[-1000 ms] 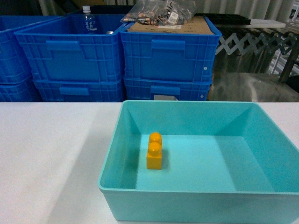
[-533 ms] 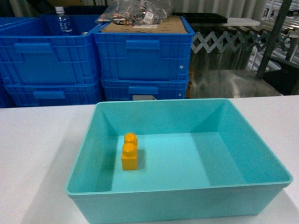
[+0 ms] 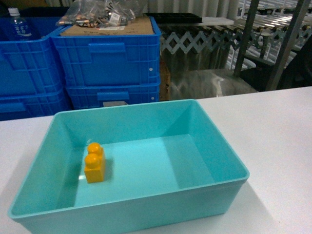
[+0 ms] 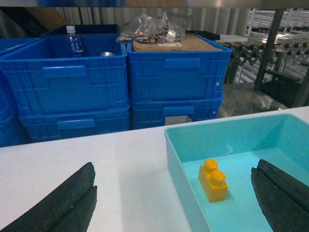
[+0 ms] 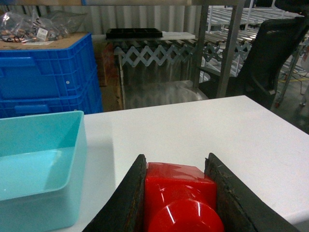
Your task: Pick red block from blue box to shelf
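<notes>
The red block (image 5: 179, 193), glossy with a round stud facing the camera, sits between the fingers of my right gripper (image 5: 175, 162), which is shut on it above the white table, to the right of the blue box (image 5: 43, 193). The turquoise blue box (image 3: 146, 209) holds only a yellow two-stud brick (image 3: 94, 165). My left gripper (image 4: 175, 166) is open wide, straddling the blue box's (image 4: 231, 135) left wall, with the yellow brick (image 4: 215, 181) between its fingers' span. The steel shelf (image 3: 246, 34) stands beyond the table at the upper right, and its upright (image 5: 231, 48) shows in the right wrist view. Neither gripper shows in the head view.
Stacked dark blue crates (image 3: 107, 63) stand behind the table, with a water bottle (image 4: 73, 42) and a plastic bag on cardboard (image 3: 97, 14) on top. A black chair (image 5: 275, 53) and a folding lattice conveyor (image 5: 159, 53) lie past the table's far right edge.
The head view has swung to the right: the blue box and crates have slid left in the frame, and more of the shelf has come into view at the upper right.
</notes>
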### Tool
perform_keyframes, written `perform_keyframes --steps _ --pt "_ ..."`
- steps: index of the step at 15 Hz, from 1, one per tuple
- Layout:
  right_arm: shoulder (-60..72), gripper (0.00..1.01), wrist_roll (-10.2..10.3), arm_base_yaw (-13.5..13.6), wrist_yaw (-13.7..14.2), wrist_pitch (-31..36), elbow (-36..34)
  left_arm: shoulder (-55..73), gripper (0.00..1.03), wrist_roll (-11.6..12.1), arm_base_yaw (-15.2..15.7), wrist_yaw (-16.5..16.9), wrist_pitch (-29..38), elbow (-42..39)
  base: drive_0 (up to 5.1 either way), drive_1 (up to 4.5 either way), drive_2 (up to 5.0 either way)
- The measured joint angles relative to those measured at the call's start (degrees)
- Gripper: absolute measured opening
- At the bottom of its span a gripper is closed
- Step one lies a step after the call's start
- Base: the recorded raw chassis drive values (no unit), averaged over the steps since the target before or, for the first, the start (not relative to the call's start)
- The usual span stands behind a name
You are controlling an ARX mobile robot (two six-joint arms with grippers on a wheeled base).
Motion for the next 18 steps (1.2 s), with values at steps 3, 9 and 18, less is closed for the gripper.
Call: perform_keyframes --steps 3,9,18 --pt "0.00 0.29 0.00 0.00 0.00 0.00 0.00 0.00 0.98 0.00 0.00 0.00 0.02 0.00 -1.6 -1.64 -1.6" --pt "-0.02 0.29 0.00 0.00 0.00 0.00 0.00 0.00 0.98 0.00 0.00 0.00 0.02 0.00 -1.6 -1.59 -1.6" --pt "0.00 0.29 0.00 0.00 0.00 0.00 0.00 0.00 0.98 0.00 0.00 0.00 0.02 0.00 -1.7 -1.67 -1.7"
